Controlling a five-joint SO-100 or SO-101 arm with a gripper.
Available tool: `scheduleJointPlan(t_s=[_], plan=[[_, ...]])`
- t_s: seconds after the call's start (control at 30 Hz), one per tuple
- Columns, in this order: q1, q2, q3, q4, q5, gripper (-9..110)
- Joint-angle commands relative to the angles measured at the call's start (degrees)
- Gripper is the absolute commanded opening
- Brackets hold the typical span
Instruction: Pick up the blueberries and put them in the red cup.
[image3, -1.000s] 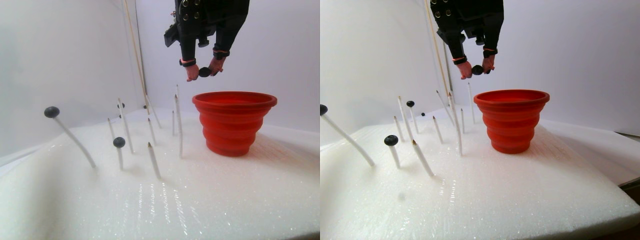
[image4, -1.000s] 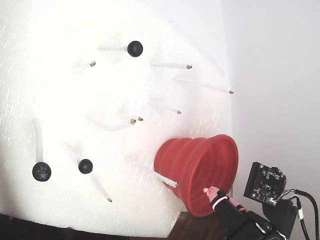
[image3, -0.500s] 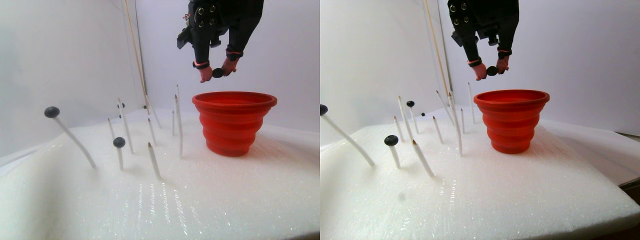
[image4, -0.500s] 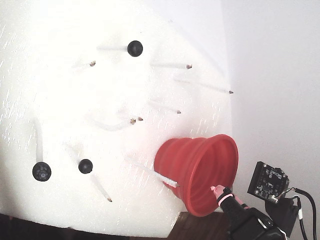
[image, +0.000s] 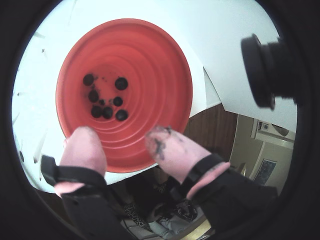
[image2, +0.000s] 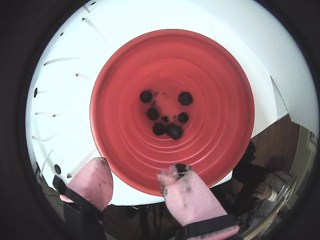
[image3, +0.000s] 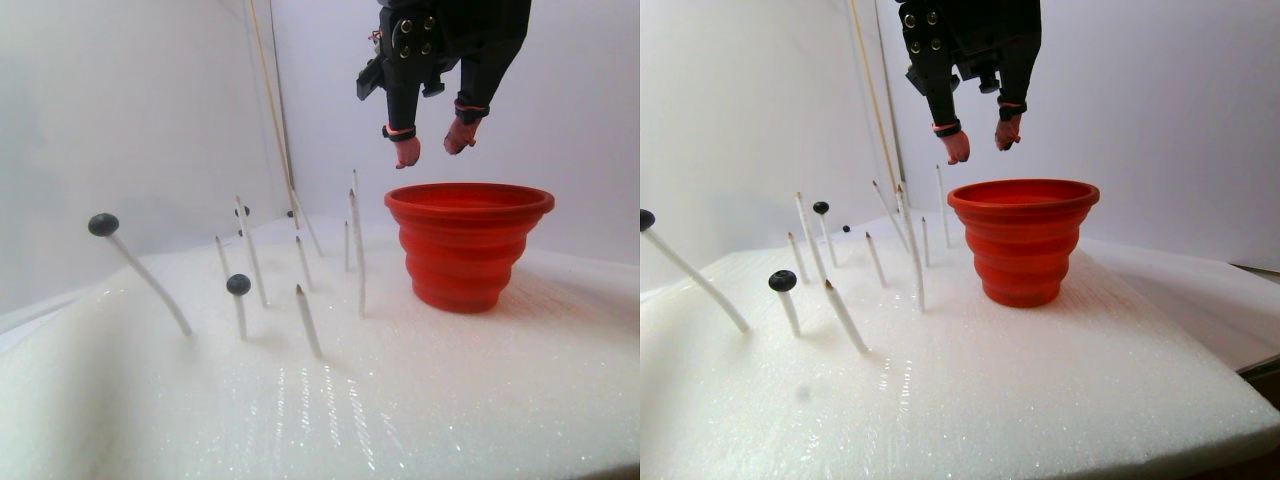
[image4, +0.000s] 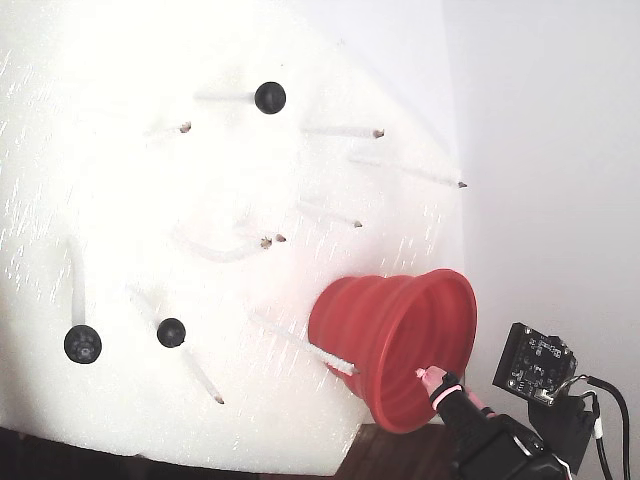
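The red cup (image3: 468, 245) stands upright on the white foam. My gripper (image3: 431, 152) hangs open just above its left rim, nothing between the pink fingertips. Both wrist views look straight down into the cup (image: 160, 65) (image2: 220, 100), where several blueberries (image: 120, 83) (image2: 174, 131) lie on the bottom. The gripper (image: 122, 137) (image2: 137, 170) shows open and empty at the lower edge of both. More blueberries sit on white sticks: one (image3: 102, 224) far left, one (image3: 238, 285) nearer. The fixed view shows three berries on sticks (image4: 269, 97) (image4: 83, 343) (image4: 171, 332) and one pink fingertip (image4: 432, 378) by the cup (image4: 380, 320).
Several bare white sticks (image3: 305, 320) with brown tips stand slanted in the foam pad (image3: 420, 400) left of the cup. A thin wooden rod (image3: 268, 100) leans at the back wall. The foam ends at a dark table edge (image4: 400, 450) close beside the cup.
The gripper carried a blueberry rightward to above the cup, then opened. The berry is gone from between the fingers.
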Motion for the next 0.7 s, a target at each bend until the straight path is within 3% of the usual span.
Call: scheduleJointPlan(t_s=[0.0, 0.67], plan=[[-0.2, 3.1, -4.0, 0.9, -0.4, 18], [-6.2, 9.7, -2.6, 10.2, 1.7, 17]])
